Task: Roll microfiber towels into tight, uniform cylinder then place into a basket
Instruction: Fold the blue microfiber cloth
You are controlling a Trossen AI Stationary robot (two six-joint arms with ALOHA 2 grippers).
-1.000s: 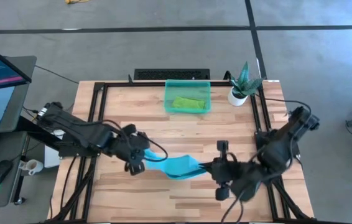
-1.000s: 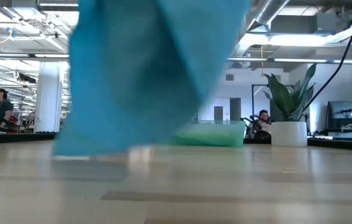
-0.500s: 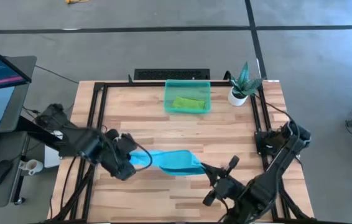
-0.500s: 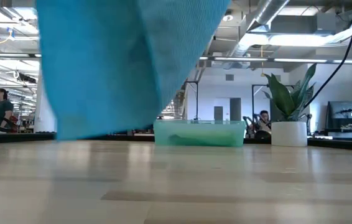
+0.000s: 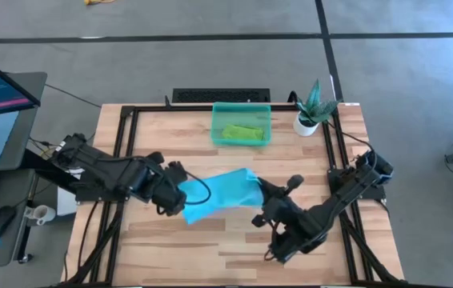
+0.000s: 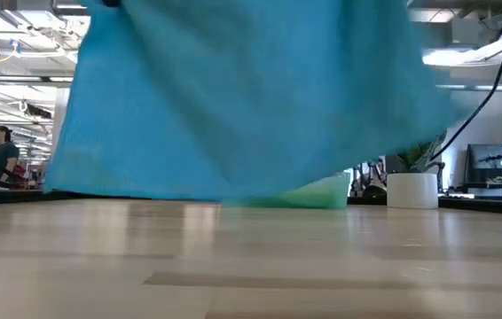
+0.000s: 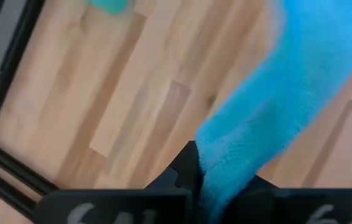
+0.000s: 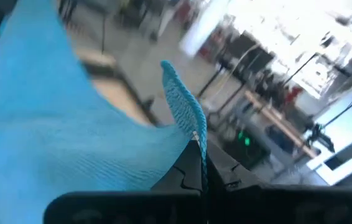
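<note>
Item: towel task, roughly half complete.
Green towel [image 5: 241, 132] lies in basket [image 5: 215, 126] at 12 o'clock; blue towel [image 5: 218, 194] hangs unrolled above worktop [image 5: 290, 160], left pincer [image 5: 180, 192] and right pincer [image 5: 256, 192] each clamped on an edge.

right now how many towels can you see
2: the blue towel hangs above the table's middle, pinched between the left gripper and right gripper; the green towel lies in the basket.

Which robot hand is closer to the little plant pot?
Right. The right gripper holds the blue towel diagonally below the plant pot; the left gripper grips it farther across the table.
</note>
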